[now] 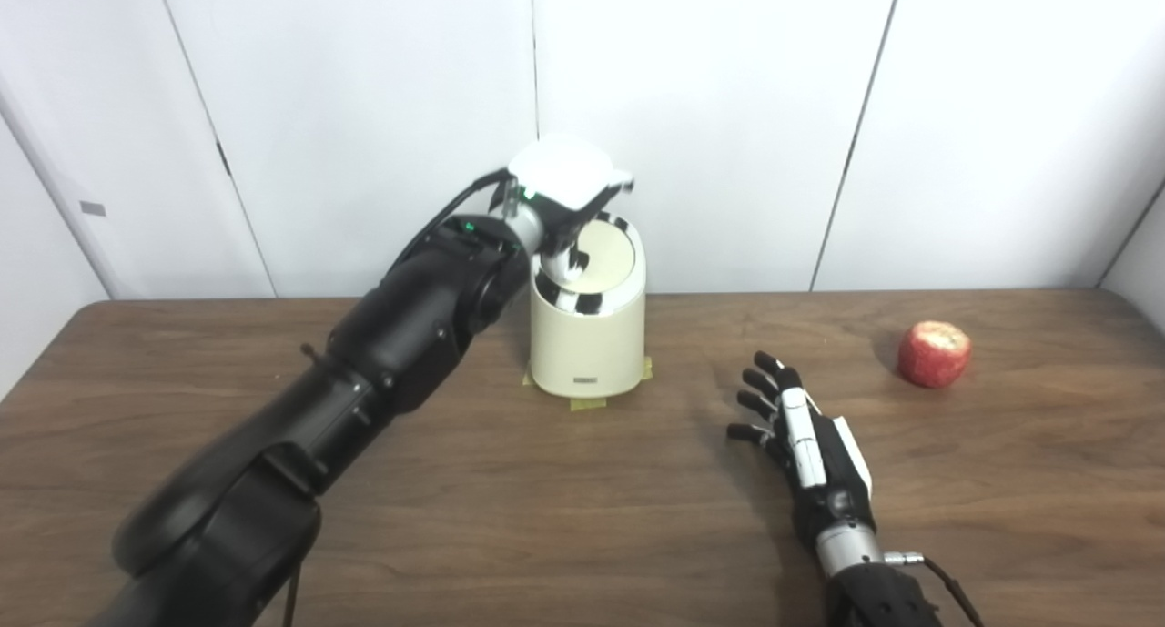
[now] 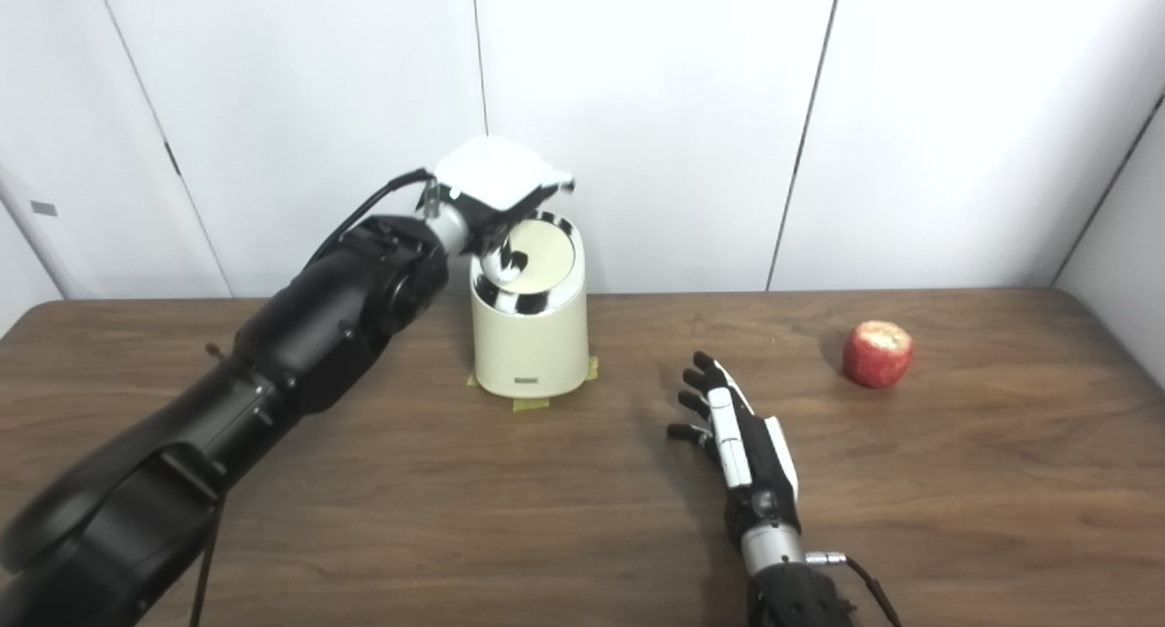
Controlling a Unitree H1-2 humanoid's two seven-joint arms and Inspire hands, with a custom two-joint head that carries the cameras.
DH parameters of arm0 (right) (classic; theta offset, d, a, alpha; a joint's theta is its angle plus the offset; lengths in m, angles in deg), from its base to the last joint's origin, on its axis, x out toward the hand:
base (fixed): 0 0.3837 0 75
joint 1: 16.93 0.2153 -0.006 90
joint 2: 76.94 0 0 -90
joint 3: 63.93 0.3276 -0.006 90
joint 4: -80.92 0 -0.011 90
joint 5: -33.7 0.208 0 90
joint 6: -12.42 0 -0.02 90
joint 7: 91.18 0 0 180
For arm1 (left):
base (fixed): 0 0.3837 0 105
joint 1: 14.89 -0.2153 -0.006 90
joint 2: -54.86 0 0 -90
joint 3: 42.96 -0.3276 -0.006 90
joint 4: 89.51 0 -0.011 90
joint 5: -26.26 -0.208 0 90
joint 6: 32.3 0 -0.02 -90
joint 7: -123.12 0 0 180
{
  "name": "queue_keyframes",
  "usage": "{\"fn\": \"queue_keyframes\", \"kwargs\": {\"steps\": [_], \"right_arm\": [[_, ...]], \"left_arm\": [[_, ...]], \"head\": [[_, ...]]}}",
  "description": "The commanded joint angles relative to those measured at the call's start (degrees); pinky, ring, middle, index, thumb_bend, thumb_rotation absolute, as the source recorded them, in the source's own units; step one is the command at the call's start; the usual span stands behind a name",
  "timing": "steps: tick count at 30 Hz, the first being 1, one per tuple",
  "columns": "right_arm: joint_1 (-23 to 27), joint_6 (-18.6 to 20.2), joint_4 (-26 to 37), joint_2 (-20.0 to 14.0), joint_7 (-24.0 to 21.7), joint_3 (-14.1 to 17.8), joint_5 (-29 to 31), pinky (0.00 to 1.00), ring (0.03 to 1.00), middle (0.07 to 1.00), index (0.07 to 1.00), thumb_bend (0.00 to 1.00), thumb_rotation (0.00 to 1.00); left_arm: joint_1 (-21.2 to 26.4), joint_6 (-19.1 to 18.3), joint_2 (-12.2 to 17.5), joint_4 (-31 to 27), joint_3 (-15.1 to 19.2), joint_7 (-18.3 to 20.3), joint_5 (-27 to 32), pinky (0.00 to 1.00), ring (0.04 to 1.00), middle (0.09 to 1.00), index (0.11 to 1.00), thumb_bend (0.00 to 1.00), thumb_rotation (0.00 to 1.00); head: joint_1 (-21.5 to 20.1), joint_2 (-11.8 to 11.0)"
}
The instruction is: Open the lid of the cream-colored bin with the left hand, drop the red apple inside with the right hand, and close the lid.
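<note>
The cream-colored bin (image 1: 587,336) stands upper centre, left hand (image 1: 560,186) over its lid (image 1: 596,258), grip unclear; press the lid's edge squarely while the part-open right hand (image 1: 801,436) stays still left of the right-side red apple (image 1: 934,354).

You're looking at bright, even light from overhead and slightly in front; the white panelled wall (image 1: 710,108) is nearly washed out. The white back of the left hand (image 1: 560,176) blows out to pure glare, losing its detail. The chrome rim of the cream-coloured cylindrical bin (image 1: 587,345) throws hard reflections. Soft shadows fall beside the red apple (image 1: 934,354) and the part-open right hand (image 1: 801,431) on the dark wooden table (image 1: 582,518). Both pictures are slightly soft, with wall seams bowing near the edges.
</note>
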Motion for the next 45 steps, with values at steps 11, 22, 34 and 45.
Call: {"fn": "queue_keyframes", "kwargs": {"steps": [11,22,34,45], "right_arm": [[1.49,0.94,2.74,-0.45,-0.75,0.07,0.18,0.68,0.856,0.887,0.904,0.49,1.0],[1.35,1.45,2.96,-0.28,-0.65,0.28,0.4,0.71,0.86,0.884,0.899,0.47,1.0],[1.51,1.85,3.19,-0.46,-1.15,0.94,1.79,0.72,0.874,0.899,0.91,0.47,1.0],[1.46,1.7,5.56,-2.34,-0.17,2.49,1.12,0.65,0.806,0.859,0.9,0.46,0.55]], "left_arm": [[2.94,-2.11,1.65,-8.89,9.55,2.03,4.32,0.8,0.875,0.867,0.825,0.86,0.09],[-2.53,0.5,0.81,-15.32,21.22,-12.52,10.7,0.58,0.702,0.729,0.733,0.62,0.09],[-10.08,-5.38,1.92,-23.43,27.12,-9.99,17.77,0.58,0.705,0.742,0.742,0.45,0.22],[-23.98,-14.91,-1.25,-31.79,36.43,-7.43,36.06,0.71,0.759,0.806,0.84,0.38,0.66]], "head": [[0.09,0.58],[0.01,0.67],[-0.37,0.63],[-1.39,0.89]]}}
